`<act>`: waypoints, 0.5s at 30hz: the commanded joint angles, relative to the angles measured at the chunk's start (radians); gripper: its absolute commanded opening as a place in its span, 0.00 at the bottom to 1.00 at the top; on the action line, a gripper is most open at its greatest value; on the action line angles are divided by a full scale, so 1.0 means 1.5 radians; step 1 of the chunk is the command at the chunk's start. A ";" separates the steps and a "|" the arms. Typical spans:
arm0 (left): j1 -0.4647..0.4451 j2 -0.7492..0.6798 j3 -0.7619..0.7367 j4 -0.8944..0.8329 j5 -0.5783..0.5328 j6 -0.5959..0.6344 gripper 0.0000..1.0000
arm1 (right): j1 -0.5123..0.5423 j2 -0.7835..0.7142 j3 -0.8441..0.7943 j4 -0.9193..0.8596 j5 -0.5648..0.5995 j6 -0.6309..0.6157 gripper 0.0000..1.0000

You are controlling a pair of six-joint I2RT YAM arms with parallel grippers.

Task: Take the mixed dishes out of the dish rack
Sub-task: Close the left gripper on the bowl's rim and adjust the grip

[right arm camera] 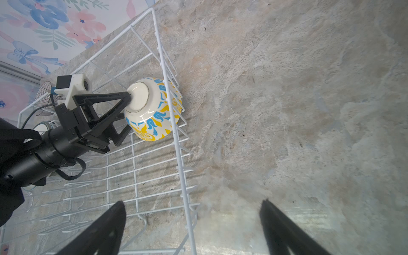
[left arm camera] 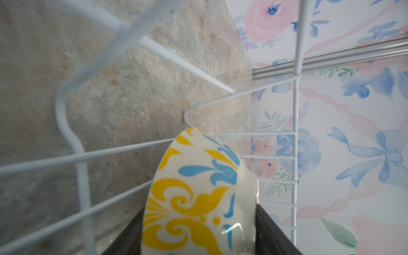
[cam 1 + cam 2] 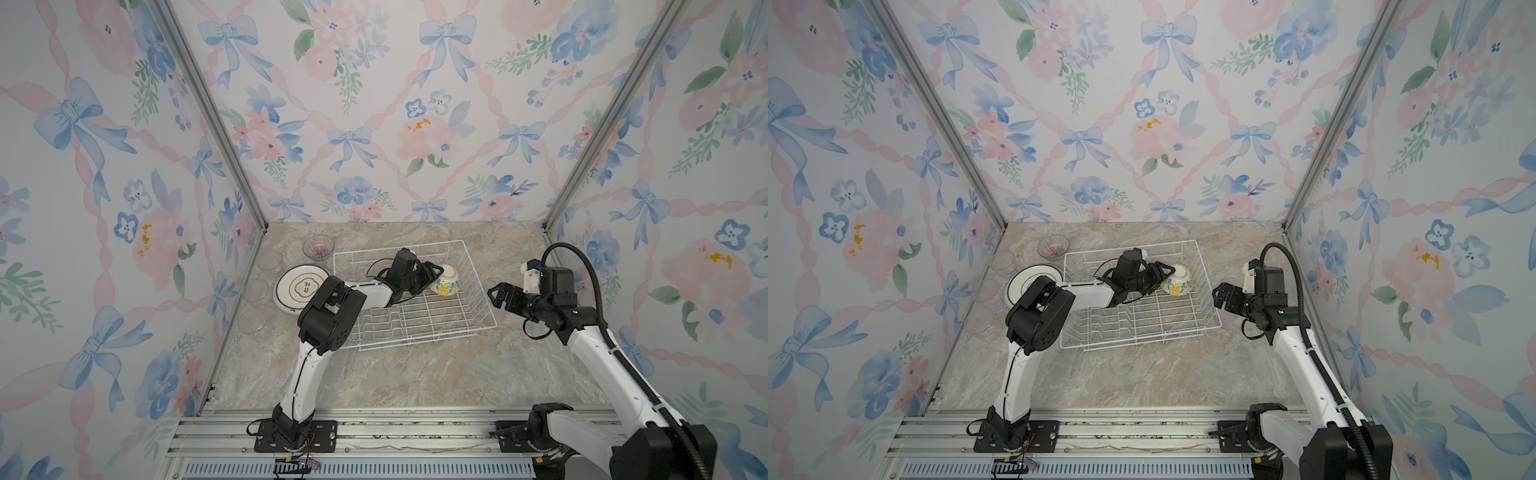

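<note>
Against the left wall stand three clear glasses (image 3: 257,291), with the grey-striped bowl (image 3: 318,247) behind them and a stack of dark-rimmed white plates (image 3: 300,286) just beside the dish rack (image 3: 453,332). My left gripper (image 1: 129,116) reaches into the rack, its jaws set on either side of the yellow-blue floral bowl (image 1: 154,108), which lies upside down and tilted against the rack's right wall. One fingertip (image 1: 127,97) touches the bowl's foot ring; I cannot tell whether the grip is firm. The rest of the rack holds only its divider prongs. My right gripper (image 3: 500,296) hangs spread wide just right of the rack, above the marble tabletop (image 3: 415,374), holding nothing.
</note>
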State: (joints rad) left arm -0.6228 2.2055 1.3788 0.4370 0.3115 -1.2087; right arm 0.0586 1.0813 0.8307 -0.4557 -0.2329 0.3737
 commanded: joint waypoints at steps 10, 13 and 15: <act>-0.019 0.040 -0.023 0.146 0.007 -0.085 0.47 | -0.006 0.002 -0.003 -0.012 -0.006 -0.013 0.97; -0.020 0.032 -0.023 0.151 -0.002 -0.071 0.44 | -0.007 0.002 -0.003 -0.013 -0.007 -0.013 0.97; -0.020 0.025 -0.025 0.152 -0.004 -0.063 0.43 | -0.008 0.003 -0.002 -0.011 -0.006 -0.012 0.97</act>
State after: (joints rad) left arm -0.6350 2.2398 1.3445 0.6048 0.2924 -1.3102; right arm 0.0586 1.0813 0.8307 -0.4557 -0.2329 0.3737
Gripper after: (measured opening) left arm 0.633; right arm 0.967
